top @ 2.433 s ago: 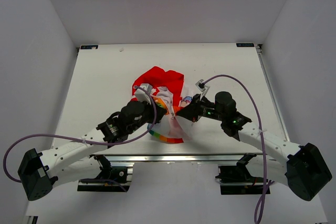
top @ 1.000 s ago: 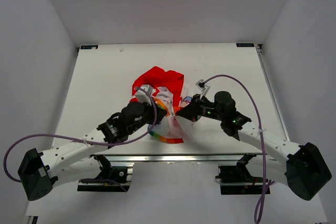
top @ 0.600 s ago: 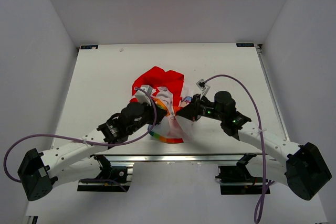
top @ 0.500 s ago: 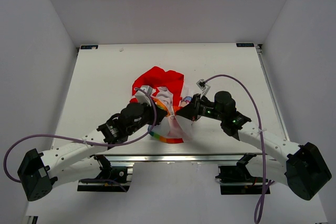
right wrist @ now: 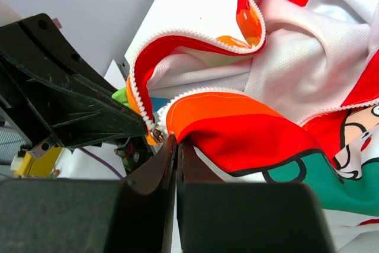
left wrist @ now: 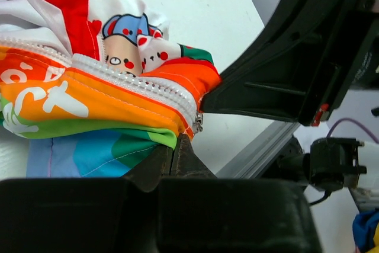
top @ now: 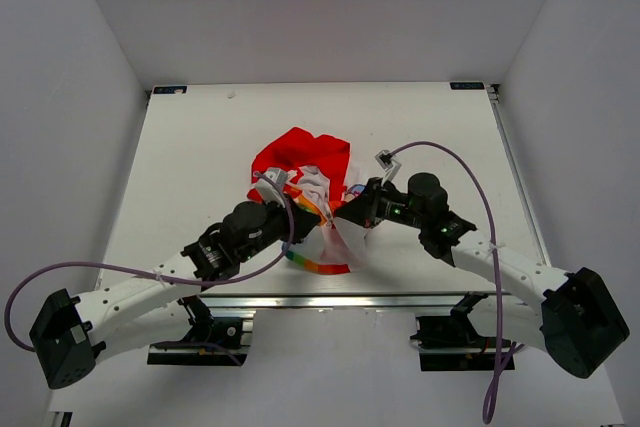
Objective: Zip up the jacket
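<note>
The left gripper (left wrist: 178, 145) and right gripper (right wrist: 176, 144) are each pinching, fingers together, the soft-looking, light jacket (top: 298, 159) mid-frame; I'd be taking its zipper pull (left wrist: 198, 124).

We are looking into a robotics lab test cell: plain white walls (top: 320, 7) box in a white table (top: 190, 147) on three sides. At the table's near edge, two robot arms (top: 130, 292) are bolted beside an aluminium rail (top: 300, 301).

From above, the left arm (top: 130, 293) and right arm (top: 510, 267) cover the middle of the jacket (top: 298, 150). Close up, its fabric runs off the edges, and the zipper pull (right wrist: 157, 133) is half hidden by the right gripper (right wrist: 176, 146).
</note>
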